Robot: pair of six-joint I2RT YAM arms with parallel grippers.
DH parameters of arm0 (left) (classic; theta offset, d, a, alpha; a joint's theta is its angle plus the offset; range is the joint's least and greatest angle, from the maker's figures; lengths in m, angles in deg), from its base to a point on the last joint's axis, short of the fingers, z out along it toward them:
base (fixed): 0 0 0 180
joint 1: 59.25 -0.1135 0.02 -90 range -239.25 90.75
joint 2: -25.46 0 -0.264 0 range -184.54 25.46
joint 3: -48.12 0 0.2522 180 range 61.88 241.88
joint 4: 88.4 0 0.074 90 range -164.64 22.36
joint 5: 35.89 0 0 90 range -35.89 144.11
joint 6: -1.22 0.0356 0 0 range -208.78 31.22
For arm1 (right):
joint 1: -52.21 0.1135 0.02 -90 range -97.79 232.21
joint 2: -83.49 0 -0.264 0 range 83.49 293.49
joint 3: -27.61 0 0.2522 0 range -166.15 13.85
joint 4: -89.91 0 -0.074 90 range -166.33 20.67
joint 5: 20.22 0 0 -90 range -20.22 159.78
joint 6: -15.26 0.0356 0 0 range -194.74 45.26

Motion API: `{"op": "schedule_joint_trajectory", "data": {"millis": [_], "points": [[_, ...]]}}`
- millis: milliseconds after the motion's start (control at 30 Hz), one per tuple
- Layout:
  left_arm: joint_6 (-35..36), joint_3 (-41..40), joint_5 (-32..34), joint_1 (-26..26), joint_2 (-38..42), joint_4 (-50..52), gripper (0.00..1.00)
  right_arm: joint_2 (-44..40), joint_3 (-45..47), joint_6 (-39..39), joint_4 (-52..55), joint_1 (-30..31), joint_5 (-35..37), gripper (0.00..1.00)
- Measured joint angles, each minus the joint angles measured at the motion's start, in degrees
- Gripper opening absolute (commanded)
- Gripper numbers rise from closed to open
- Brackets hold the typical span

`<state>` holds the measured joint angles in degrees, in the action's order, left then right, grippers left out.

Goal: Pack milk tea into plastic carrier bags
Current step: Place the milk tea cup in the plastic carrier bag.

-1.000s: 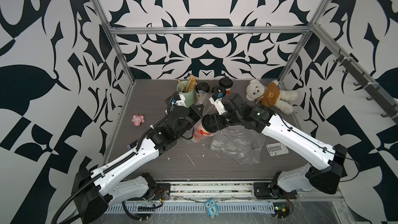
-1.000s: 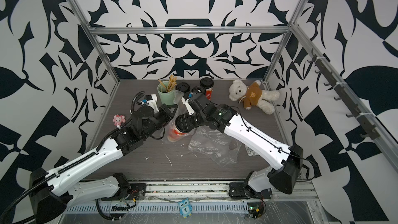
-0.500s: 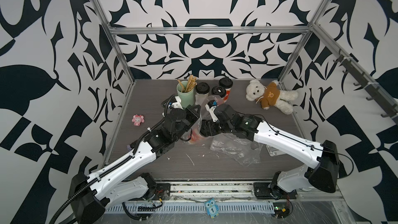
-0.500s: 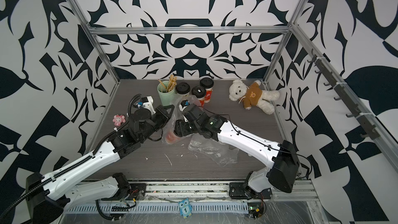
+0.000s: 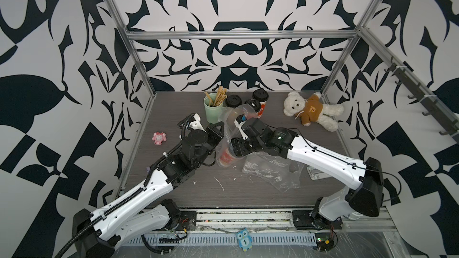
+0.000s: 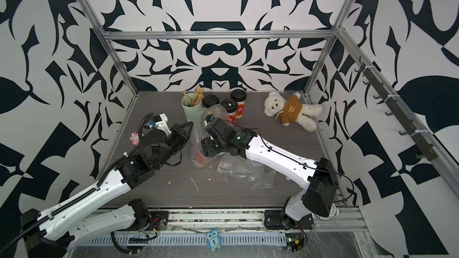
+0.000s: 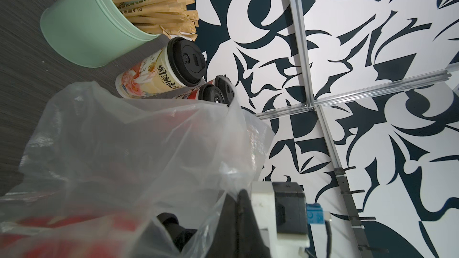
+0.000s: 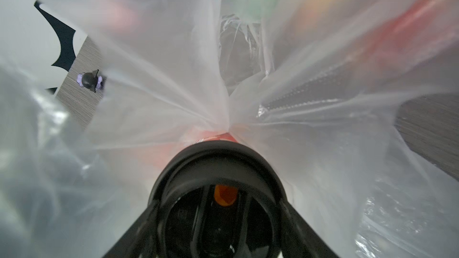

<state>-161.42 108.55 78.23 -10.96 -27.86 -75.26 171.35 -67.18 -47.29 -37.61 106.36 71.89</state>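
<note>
Sinking lower than a moment before, the red cup (image 5: 224, 158) was nearly packed, right gripper (image 5: 234, 148) clasping its lid, left gripper (image 5: 219, 132) clenched on the bag (image 5: 231, 117).

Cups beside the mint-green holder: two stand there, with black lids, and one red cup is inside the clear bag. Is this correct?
Only the count is wrong: three cups stand beside the mint-green holder, as both top views show. The black lids and the red cup inside the clear bag are right.

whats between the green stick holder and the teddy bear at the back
Three black-lidded milk tea cups stand there, clear in both top views.
</note>
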Motion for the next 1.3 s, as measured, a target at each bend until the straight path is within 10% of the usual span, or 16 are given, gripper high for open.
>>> {"op": "schedule_joint_trajectory", "data": {"millis": [400, 633, 1133, 1167, 1300], "points": [[-0.94, -4.98, 1.99, 0.22, 1.22, 1.36, 0.00, 7.06, -9.62, -3.74, 17.64, 1.81, -1.36, 0.38], [-1.33, -6.14, 3.28, 0.22, 2.36, 2.32, 0.00, 10.38, -14.10, -4.81, 21.51, 4.15, -0.98, 0.64], [-1.31, -6.84, 3.72, 0.22, 1.77, 3.30, 0.00, 12.35, -16.63, -5.92, 22.73, 4.39, -1.75, 0.77], [-1.31, -6.84, 3.76, 0.22, 1.77, 3.43, 0.00, 12.50, -16.85, -6.03, 22.73, 4.39, -1.84, 0.95], [-1.31, -6.84, 3.78, 0.22, 1.73, 3.50, 0.00, 13.27, -17.35, -6.43, 22.86, 4.44, -2.43, 0.98]]}}
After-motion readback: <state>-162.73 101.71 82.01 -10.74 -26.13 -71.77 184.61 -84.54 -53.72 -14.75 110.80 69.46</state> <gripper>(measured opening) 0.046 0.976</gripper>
